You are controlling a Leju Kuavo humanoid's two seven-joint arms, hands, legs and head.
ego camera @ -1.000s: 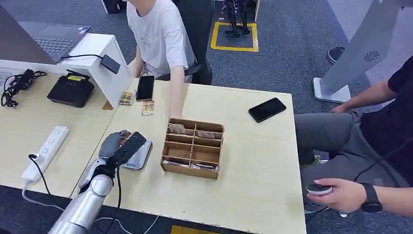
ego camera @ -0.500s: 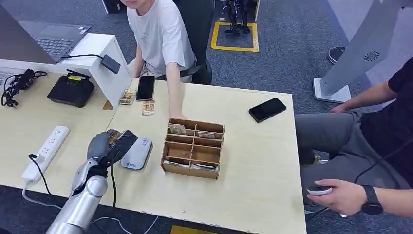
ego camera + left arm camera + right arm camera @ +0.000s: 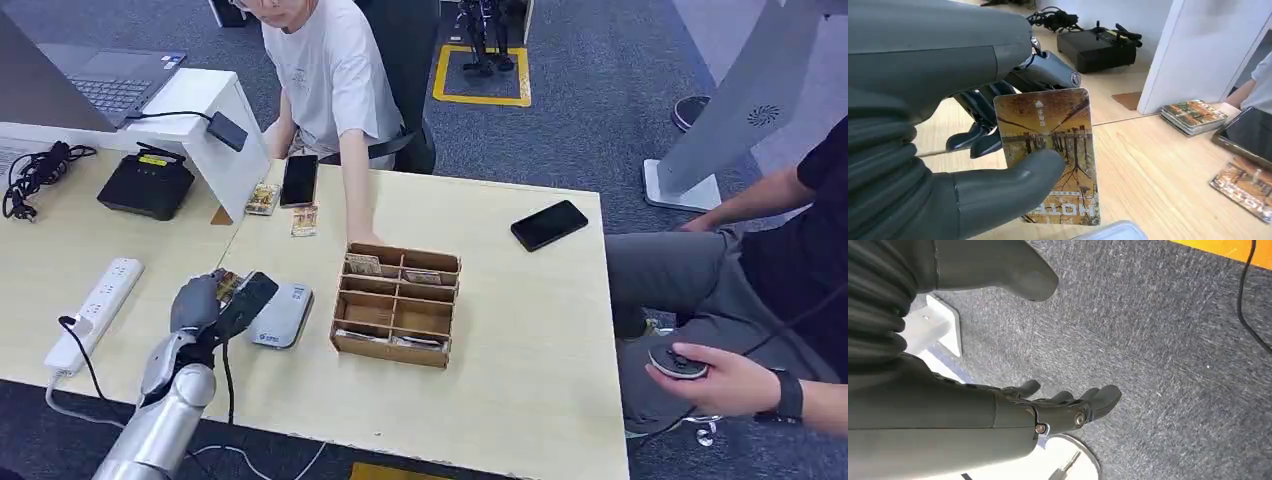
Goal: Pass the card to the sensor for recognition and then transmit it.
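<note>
Bench is cluttered: wooden organizer mid-bench, grey sensor just beside it toward the left edge. Left hand hovers beside the sensor, card pinched between thumb and fingers. Right hand hangs over the floor, fingers loose, holding nothing. Risks: thumb covers only the card's lower face, so a tilt could slip it; an offset pass may not read; a person's hand near the organizer's far edge could get bumped at handover.
</note>
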